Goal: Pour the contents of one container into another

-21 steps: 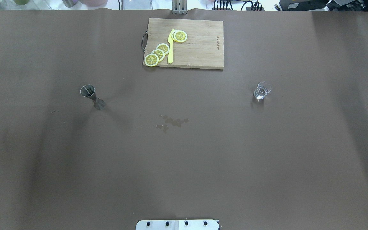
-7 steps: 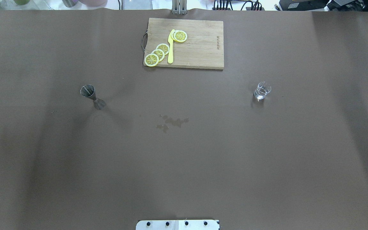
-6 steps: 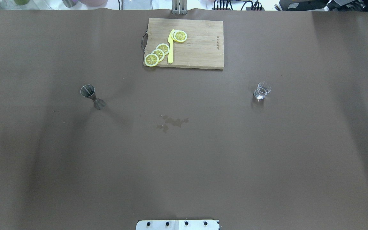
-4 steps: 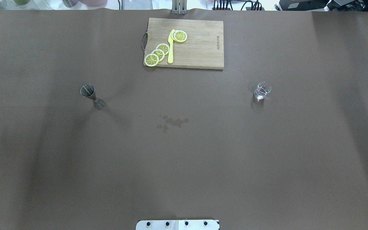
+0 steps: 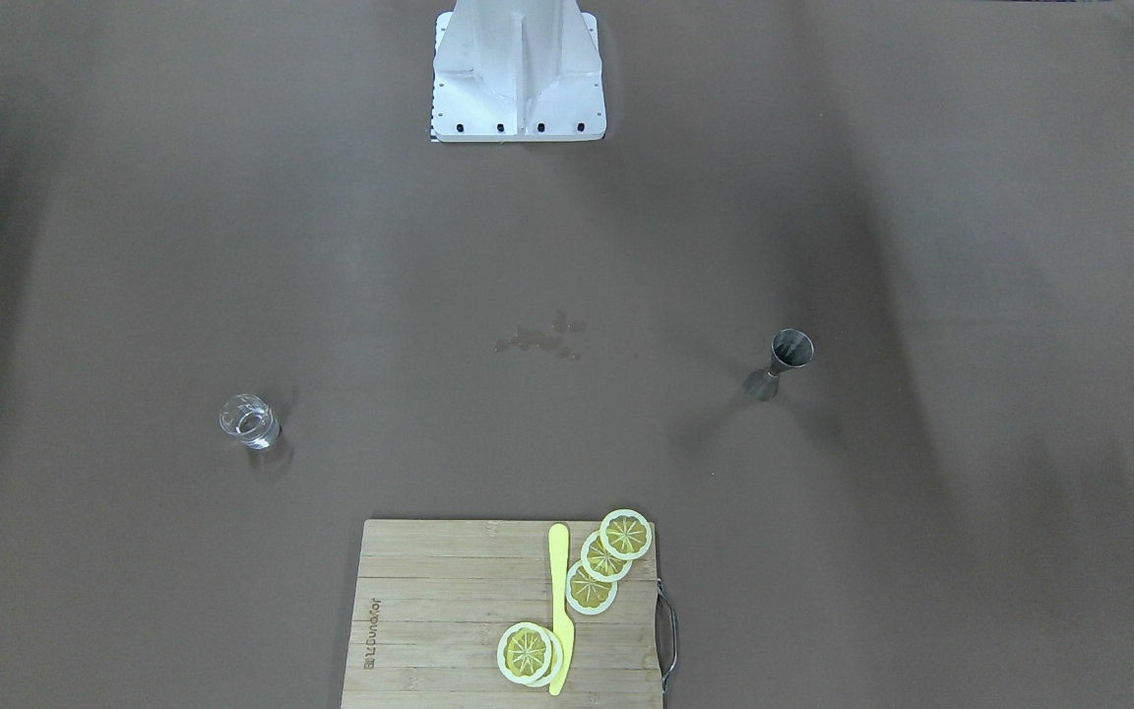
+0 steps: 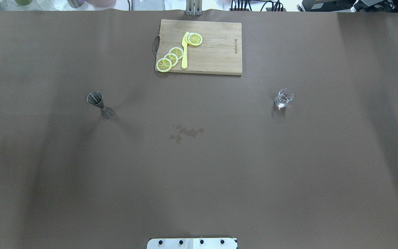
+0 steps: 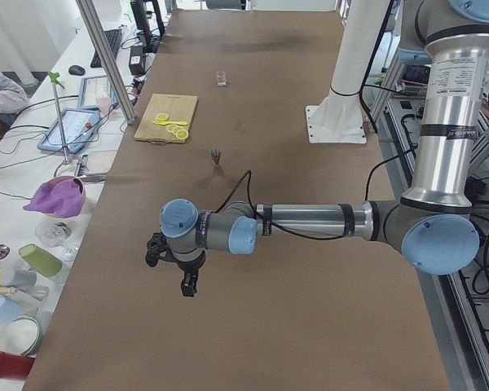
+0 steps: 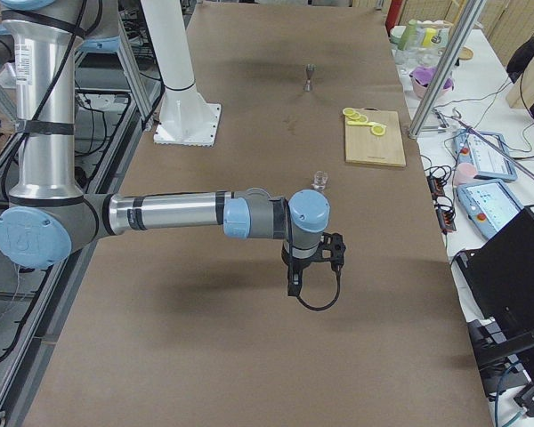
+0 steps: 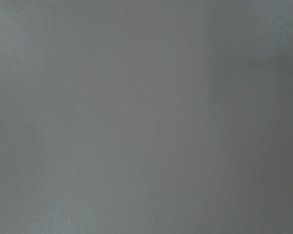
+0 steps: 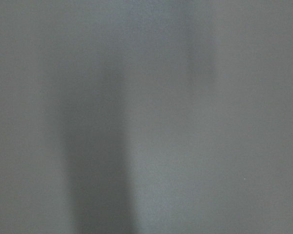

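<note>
The small clear glass stands upright on the table's right half, with a little clear liquid in it; it also shows in the front view. The grey hourglass jigger stands upright on the left half, also seen from the front. Neither gripper appears in the overhead or front view. My left gripper hangs over the table's left end, far from the jigger. My right gripper hangs over the right end, short of the glass. I cannot tell whether either is open or shut. Both wrist views show only bare brown table.
A wooden cutting board lies at the far middle with several lemon slices and a yellow knife. A small wet stain marks the table centre. The robot's white base stands at the near edge.
</note>
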`<action>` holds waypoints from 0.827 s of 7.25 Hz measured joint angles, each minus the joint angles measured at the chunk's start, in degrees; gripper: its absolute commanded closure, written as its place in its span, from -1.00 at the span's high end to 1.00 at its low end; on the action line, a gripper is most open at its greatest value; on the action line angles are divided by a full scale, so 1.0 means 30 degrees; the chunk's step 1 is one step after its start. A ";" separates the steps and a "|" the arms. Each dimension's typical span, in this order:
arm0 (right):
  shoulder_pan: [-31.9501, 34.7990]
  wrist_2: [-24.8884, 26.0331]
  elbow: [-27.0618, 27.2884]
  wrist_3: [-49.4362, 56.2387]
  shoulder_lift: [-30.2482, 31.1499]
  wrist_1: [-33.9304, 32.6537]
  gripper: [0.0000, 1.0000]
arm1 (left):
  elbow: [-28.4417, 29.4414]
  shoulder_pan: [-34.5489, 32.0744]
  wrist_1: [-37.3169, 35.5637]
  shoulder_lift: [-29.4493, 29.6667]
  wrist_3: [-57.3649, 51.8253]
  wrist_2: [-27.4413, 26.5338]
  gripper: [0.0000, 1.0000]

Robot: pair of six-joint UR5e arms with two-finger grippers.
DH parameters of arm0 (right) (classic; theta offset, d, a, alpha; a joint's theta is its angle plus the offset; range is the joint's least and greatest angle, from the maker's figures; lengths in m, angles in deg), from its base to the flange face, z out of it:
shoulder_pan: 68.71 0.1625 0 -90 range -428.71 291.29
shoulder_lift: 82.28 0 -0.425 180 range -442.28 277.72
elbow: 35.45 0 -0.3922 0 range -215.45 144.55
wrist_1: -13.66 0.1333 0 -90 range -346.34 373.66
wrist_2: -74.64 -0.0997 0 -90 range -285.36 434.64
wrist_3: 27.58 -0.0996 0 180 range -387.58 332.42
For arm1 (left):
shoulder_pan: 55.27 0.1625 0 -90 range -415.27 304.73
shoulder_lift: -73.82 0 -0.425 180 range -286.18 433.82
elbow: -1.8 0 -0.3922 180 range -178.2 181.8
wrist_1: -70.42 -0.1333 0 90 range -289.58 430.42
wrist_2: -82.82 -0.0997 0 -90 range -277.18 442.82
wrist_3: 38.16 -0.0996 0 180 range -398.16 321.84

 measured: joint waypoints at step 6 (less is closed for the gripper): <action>-0.0036 0.0042 -0.0077 0.0209 -0.0160 0.2097 1.00 | 0.0056 0.0012 -0.0028 -0.0021 -0.0078 0.0016 0.98</action>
